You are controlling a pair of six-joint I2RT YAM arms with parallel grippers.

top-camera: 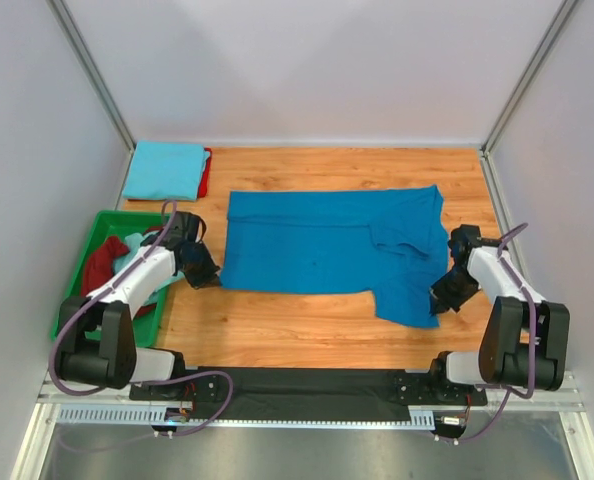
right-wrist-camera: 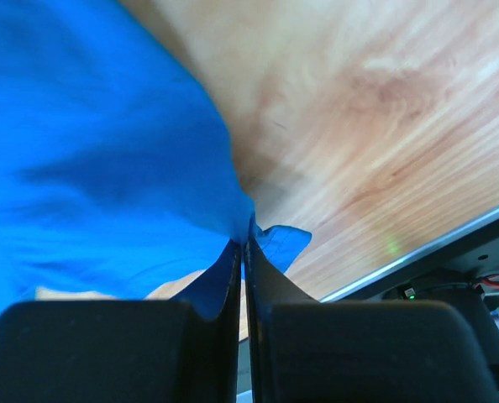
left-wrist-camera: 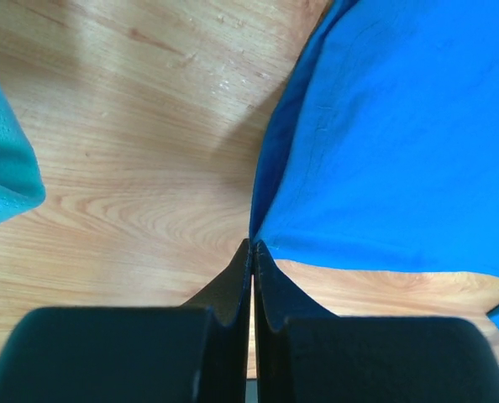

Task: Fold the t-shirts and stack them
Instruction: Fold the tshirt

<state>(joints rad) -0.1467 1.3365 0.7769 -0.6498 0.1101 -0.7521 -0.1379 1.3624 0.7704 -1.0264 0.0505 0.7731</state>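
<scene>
A royal blue t-shirt (top-camera: 327,250) lies spread across the middle of the wooden table, one part doubled over at its right side. My left gripper (top-camera: 209,272) sits at the shirt's near left corner. In the left wrist view its jaws are shut, with the blue corner (left-wrist-camera: 384,126) pinched at the tips of the left gripper (left-wrist-camera: 253,243). My right gripper (top-camera: 445,298) is at the shirt's near right end. The right gripper (right-wrist-camera: 244,239) is shut on a fold of the blue cloth (right-wrist-camera: 90,151), which bunches out on both sides.
A folded sky blue shirt (top-camera: 165,168) lies on a red one (top-camera: 206,175) at the back left. The green tray (top-camera: 77,280) at the left holds a maroon shirt (top-camera: 102,262) and a pale aqua one (top-camera: 132,250). Aqua cloth (left-wrist-camera: 2,168) shows left of the left gripper.
</scene>
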